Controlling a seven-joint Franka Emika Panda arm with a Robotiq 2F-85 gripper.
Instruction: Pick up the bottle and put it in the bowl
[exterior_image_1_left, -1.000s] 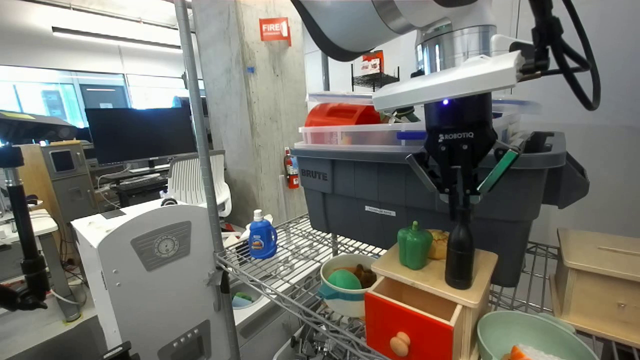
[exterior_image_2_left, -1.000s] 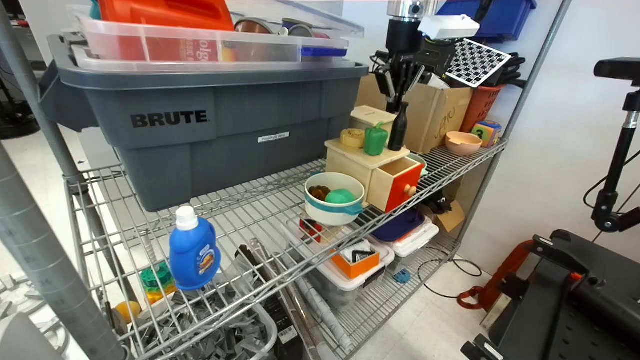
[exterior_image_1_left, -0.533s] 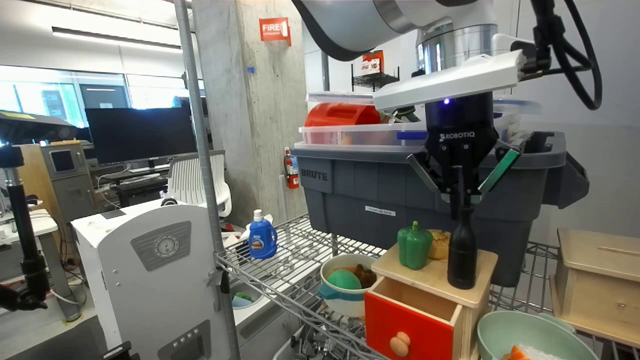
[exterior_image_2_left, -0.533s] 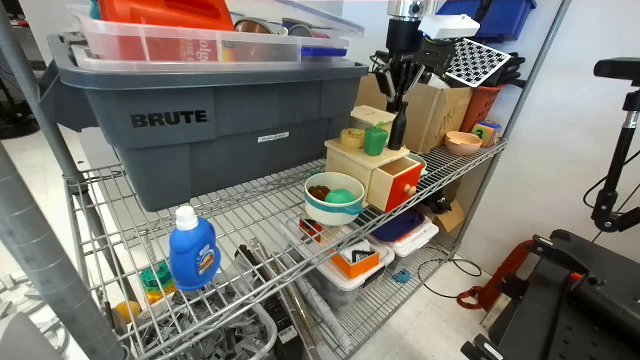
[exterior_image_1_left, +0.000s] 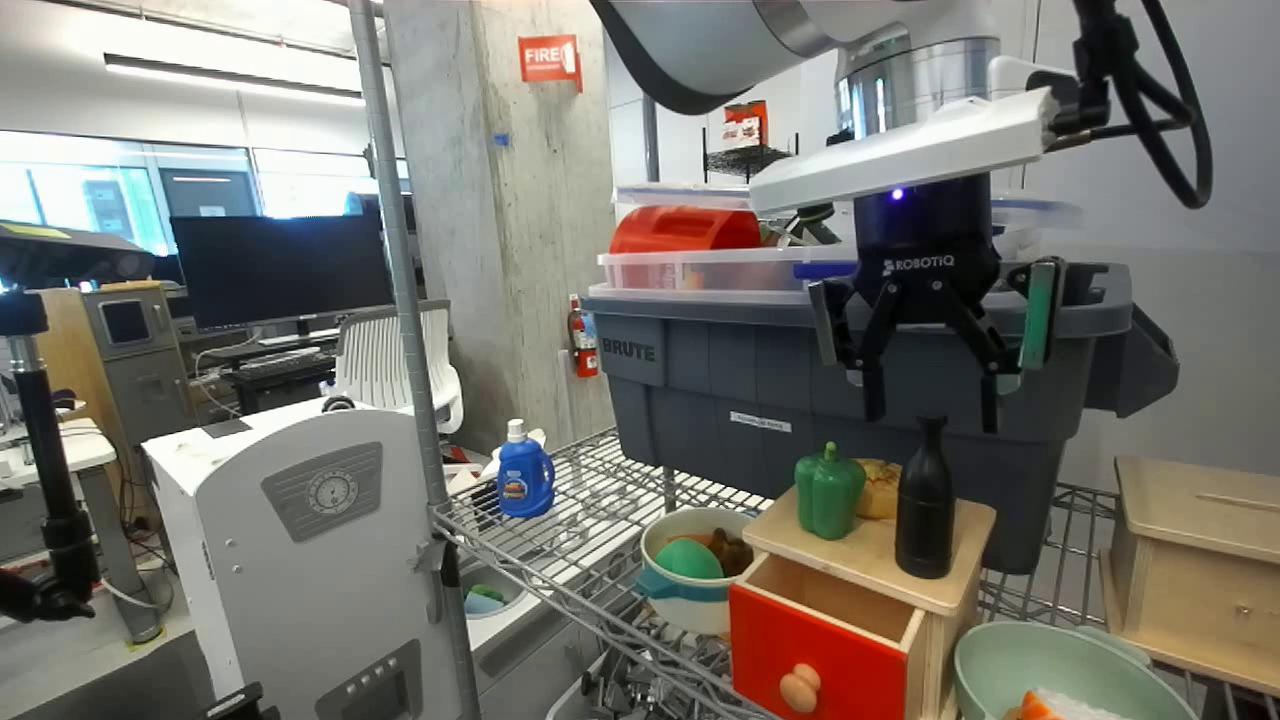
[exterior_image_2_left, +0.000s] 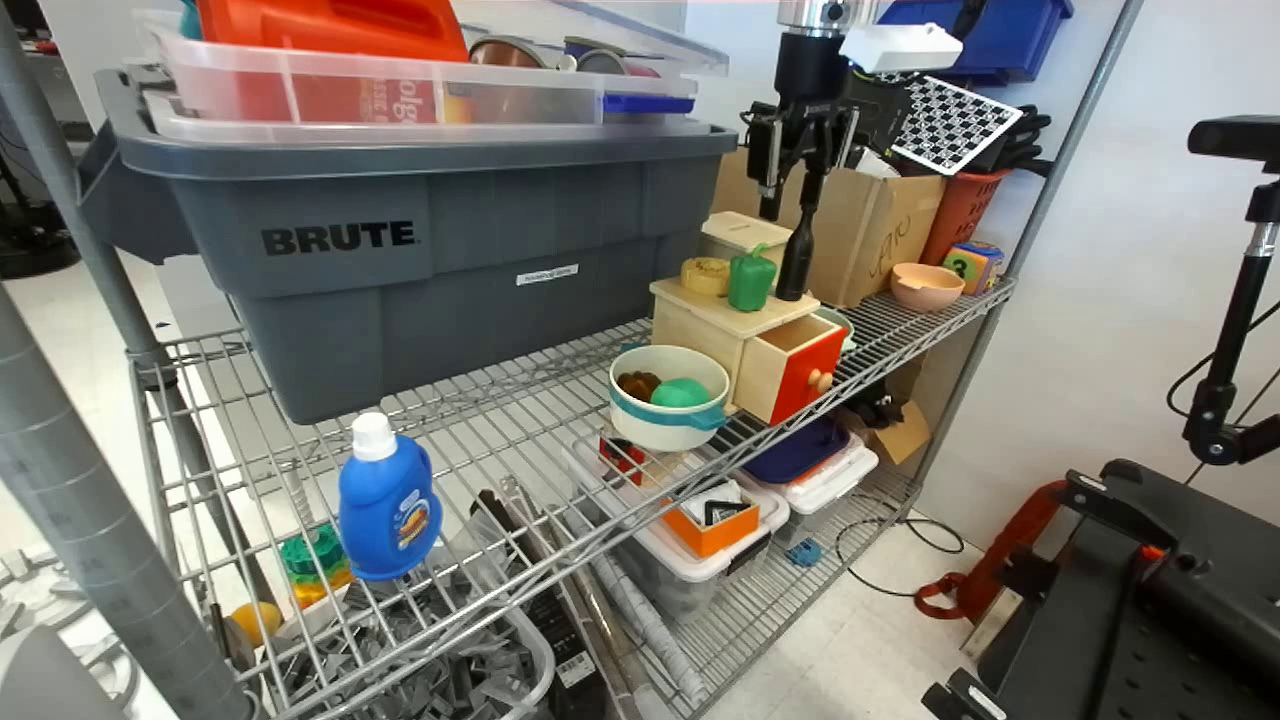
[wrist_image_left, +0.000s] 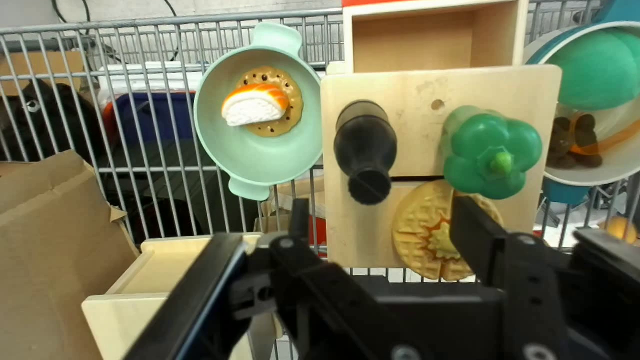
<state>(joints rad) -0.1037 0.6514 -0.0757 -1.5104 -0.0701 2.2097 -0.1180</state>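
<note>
One slim black bottle (exterior_image_1_left: 924, 515) is seen standing upright on the top of a small wooden box (exterior_image_1_left: 862, 556), near its edge. Above it, in an exterior view, one gripper (exterior_image_1_left: 932, 405) is held with its two fingers (exterior_image_1_left: 874, 392) parted, the bottle ungrasped. On the same top are set one green pepper (wrist_image_left: 490, 145) and, near it, one round waffle (wrist_image_left: 415, 225); from the box, one red-fronted drawer (exterior_image_1_left: 840, 655) is pulled partway out. Three bowls are counted. The mint-green bowl (wrist_image_left: 215, 95) is placed just beside the box, and in it are held one orange-and-white slice (wrist_image_left: 252, 107) and one round tan cookie (wrist_image_left: 294, 97). On the box's opposite side a cream bowl (exterior_image_2_left: 640, 422) is found, with one rounded green piece (exterior_image_2_left: 680, 392) and one brown piece (exterior_image_2_left: 637, 385) inside. Farther along, a peach bowl (exterior_image_2_left: 925, 292) is seen near one number block (exterior_image_2_left: 972, 268). A second wooden box (exterior_image_1_left: 1190, 580) is also counted, as is a second bottle, the blue bottle (exterior_image_2_left: 388, 505) with a white cap, stood well apart. These are borne by a wire shelf (exterior_image_2_left: 510, 400), together with one grey tub (exterior_image_2_left: 480, 225) marked BRUTE and one cardboard box (exterior_image_2_left: 880, 240). In the room beyond, one concrete pillar (exterior_image_1_left: 500, 240) is shown with one fire sign (exterior_image_1_left: 548, 60) fixed to it; one fire extinguisher (exterior_image_1_left: 583, 340), one dark monitor (exterior_image_1_left: 283, 270) and one white chair (exterior_image_1_left: 380, 355) are also seen.
</note>
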